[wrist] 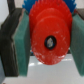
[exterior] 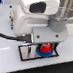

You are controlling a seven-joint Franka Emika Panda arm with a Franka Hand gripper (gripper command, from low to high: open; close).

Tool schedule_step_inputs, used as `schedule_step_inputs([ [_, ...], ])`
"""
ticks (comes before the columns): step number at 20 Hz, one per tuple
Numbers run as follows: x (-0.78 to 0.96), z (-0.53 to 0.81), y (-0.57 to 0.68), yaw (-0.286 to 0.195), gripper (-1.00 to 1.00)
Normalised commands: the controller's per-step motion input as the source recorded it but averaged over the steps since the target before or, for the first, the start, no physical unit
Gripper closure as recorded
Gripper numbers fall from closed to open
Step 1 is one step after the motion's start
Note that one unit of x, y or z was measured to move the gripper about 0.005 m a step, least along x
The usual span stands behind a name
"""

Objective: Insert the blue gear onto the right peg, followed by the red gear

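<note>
My gripper (exterior: 45,46) is low over the grey, black-edged plate (exterior: 26,53) and is shut on the red gear (exterior: 44,48). In the wrist view the red gear (wrist: 48,39) fills the middle, with a teal finger pad (wrist: 23,45) pressed on each side of it. Its centre hole (wrist: 50,43) looks dark; I cannot tell whether the right peg is in it. The blue gear (exterior: 45,54) lies flat on the plate directly under the red gear. Only its toothed rim (wrist: 44,5) shows in the wrist view. The right peg is hidden in the exterior view.
The arm's white body (exterior: 39,17) fills the upper part of the exterior view. A black cable (exterior: 6,37) runs in from the exterior view's left. The plate lies on a white table (exterior: 6,61).
</note>
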Motion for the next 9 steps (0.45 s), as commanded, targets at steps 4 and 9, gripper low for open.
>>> schedule_step_inputs([
  [4,0.00,0.62,0.09,0.000,-1.00],
  [9,0.00,0.25,0.02,0.000,-1.00],
])
